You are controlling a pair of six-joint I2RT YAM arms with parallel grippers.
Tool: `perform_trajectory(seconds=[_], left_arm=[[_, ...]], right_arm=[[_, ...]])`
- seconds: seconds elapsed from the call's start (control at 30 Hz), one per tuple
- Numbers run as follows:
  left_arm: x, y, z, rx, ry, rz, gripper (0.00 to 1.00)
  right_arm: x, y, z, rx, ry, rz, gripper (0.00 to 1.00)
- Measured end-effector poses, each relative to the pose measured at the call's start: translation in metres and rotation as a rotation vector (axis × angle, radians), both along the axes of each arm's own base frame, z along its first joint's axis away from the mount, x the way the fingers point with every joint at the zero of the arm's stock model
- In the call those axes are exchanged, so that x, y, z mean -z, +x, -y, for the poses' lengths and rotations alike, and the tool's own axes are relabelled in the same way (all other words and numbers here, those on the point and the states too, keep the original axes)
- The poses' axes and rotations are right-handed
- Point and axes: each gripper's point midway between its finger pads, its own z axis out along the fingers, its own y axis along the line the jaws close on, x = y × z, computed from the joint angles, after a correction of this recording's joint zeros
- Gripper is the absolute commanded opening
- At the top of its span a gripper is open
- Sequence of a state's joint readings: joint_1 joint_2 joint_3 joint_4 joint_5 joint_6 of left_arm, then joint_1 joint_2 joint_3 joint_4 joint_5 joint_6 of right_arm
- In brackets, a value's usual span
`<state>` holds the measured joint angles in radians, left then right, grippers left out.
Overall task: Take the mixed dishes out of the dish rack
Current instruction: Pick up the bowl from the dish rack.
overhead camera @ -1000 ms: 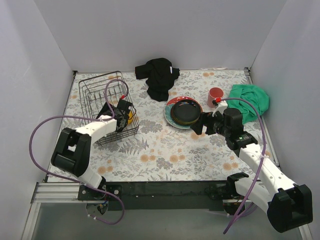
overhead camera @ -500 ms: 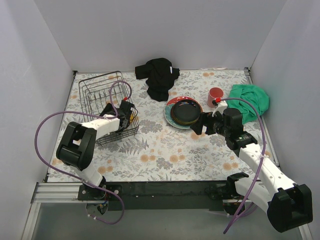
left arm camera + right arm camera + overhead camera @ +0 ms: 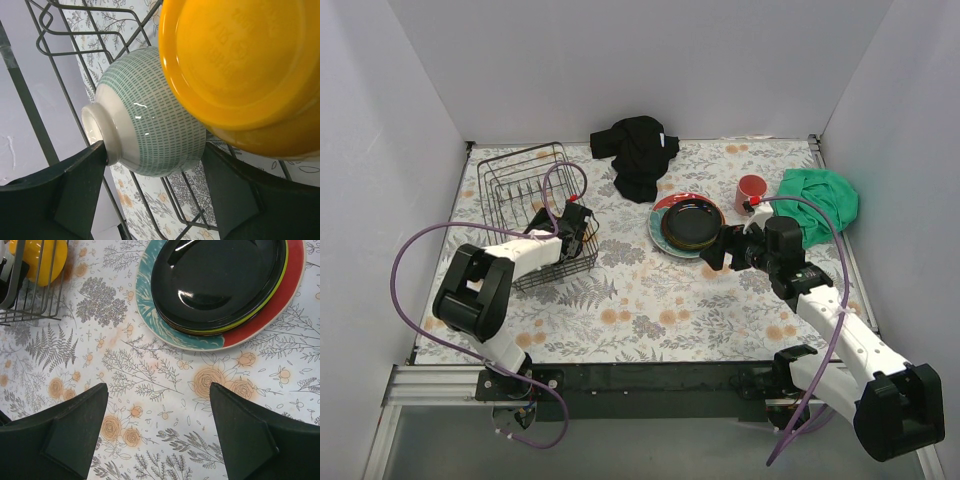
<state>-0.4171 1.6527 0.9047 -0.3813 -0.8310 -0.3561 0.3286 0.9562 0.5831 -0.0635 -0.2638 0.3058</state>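
Note:
The black wire dish rack (image 3: 525,195) stands at the left. My left gripper (image 3: 570,232) reaches into its near right corner. In the left wrist view it (image 3: 154,146) is open, its fingers on either side of a white bowl with green dashes (image 3: 150,115) that lies on its side in the rack (image 3: 30,112). An orange bowl (image 3: 240,60) leans against it. My right gripper (image 3: 715,248) is open and empty, well above the table just in front of the stacked plates (image 3: 688,222), a black one on top (image 3: 220,285). A pink-red cup (image 3: 751,190) stands behind.
A black cloth (image 3: 638,152) lies at the back centre and a green cloth (image 3: 820,203) at the right, beside the cup. The right wrist view shows the rack's corner (image 3: 13,276) with the orange bowl (image 3: 40,257) at its top left. Grey walls enclose the flowered table.
My left gripper has pushed a little further right and deeper into the rack's near corner, closing in around the bowls. The right arm has not moved.

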Motion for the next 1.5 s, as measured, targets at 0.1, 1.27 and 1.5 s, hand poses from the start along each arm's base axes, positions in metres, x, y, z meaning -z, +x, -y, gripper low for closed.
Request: perform_trajectory(seconds=[0.1,1.27,1.5], left_arm=[[-0.004,0.001,0.003,0.007,-0.011,0.013,0.65],[-0.092,0.008,0.027,-0.095,-0.321,0.323,0.28],[-0.133,0.012,0.047,-0.108,-0.531,0.435,0.24]], right_arm=[[0.003,0.000,0.000,-0.001,-0.002,-0.009,0.90],[0.005,-0.003,-0.014,-0.057,0.051,-0.044,0.86],[-0.004,0.000,-0.026,-0.091,0.122,-0.042,0.86]])
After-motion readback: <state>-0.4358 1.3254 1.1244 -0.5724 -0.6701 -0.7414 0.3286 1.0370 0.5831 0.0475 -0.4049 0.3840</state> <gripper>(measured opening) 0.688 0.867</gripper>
